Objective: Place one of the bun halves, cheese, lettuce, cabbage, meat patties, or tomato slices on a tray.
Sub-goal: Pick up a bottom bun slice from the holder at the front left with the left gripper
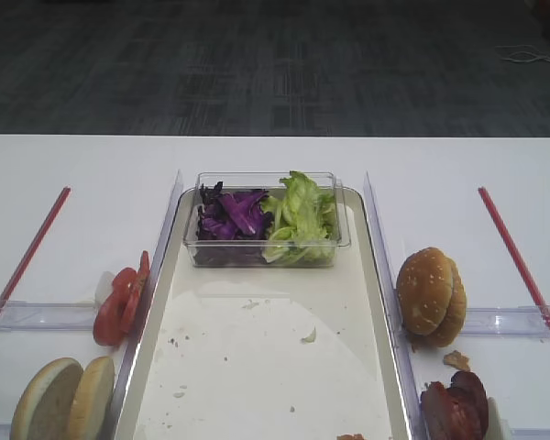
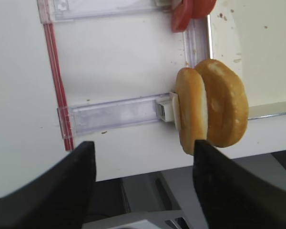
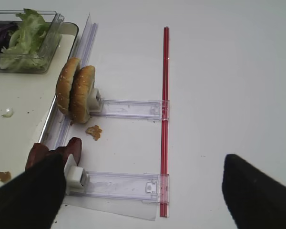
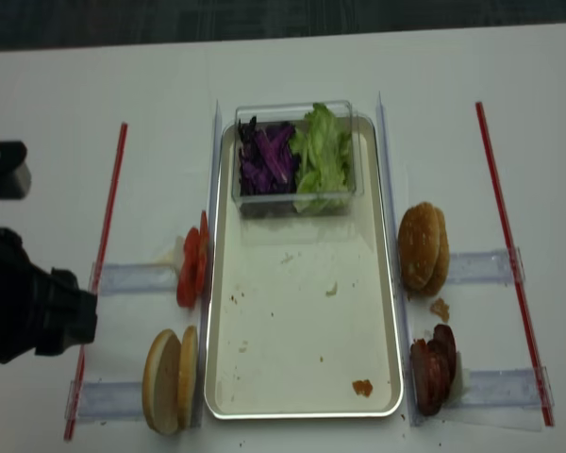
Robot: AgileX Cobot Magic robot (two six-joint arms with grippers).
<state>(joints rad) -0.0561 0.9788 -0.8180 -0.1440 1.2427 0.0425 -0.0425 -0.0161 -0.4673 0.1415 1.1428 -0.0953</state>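
Left gripper (image 2: 142,183) partly open and empty, just short of the pale bun halves (image 2: 212,109) left of the tray (image 4: 307,335), right gripper (image 3: 143,191) spread wide, holding nothing.

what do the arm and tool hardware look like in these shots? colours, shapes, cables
Not much shows. In the overhead view the left arm is a bulky matte black housing with blocky segments; no cables or markings can be made out. The left tool shows as two broad, flat black fingers, plain and unmarked. The right tool looks the same: two dark, blurred, wedge-shaped fingers.
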